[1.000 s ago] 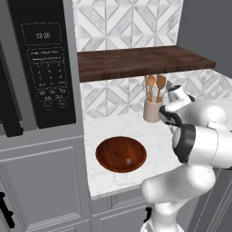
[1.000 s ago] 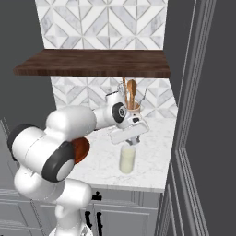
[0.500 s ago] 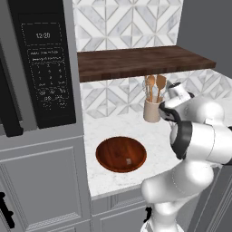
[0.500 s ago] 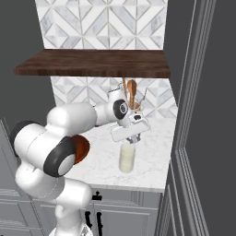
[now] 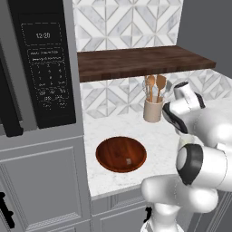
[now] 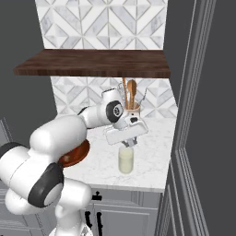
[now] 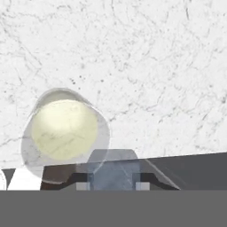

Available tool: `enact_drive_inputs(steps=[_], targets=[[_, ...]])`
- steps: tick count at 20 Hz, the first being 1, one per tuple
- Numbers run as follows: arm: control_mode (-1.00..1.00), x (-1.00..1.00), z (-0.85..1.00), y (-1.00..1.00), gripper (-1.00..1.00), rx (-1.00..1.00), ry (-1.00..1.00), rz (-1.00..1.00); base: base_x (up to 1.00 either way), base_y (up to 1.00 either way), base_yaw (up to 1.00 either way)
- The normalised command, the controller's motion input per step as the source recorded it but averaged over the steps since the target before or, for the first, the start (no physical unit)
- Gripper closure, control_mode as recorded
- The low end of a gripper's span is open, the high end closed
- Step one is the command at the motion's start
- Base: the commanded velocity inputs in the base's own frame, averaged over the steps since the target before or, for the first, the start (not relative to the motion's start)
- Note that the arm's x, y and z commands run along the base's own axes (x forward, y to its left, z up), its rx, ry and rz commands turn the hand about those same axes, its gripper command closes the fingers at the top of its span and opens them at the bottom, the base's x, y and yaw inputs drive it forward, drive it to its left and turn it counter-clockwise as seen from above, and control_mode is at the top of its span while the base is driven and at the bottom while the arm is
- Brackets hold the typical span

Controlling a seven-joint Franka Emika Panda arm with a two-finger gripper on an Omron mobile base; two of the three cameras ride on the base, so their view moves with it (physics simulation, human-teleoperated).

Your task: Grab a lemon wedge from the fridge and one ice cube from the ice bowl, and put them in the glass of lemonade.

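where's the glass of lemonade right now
In the right base view the glass of lemonade stands on the marble counter near its front edge, directly below the pincer.

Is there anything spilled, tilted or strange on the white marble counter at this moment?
Nothing stands out. The small clear tumbler of pale yellow lemonade stands upright, the glossy reddish-brown wooden bowl sits flat, and the white marble counter shows no spill.

Two cameras sit behind the arm, left and right, looking down at the same white counter (image 5: 136,131). A third camera looks straight down, close above the glass of lemonade (image 7: 64,128).
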Motion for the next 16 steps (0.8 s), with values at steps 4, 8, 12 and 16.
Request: enact_drive_inputs(steps=[4,8,12,16], targets=[[-1.0,-0.07,-0.01,0.29,1.0,0.0,0.0,0.0,0.0,0.0,0.0],[-1.0,0.05,-0.15,0.31,1.0,0.0,0.0,0.0,0.0,0.0,0.0],[-1.0,0.01,-0.08,0.06,1.0,0.0,0.0,0.0,0.0,0.0,0.0],[-1.0,0.05,-0.18,0.0,1.0,0.0,0.0,0.0,0.0,0.0,0.0]])
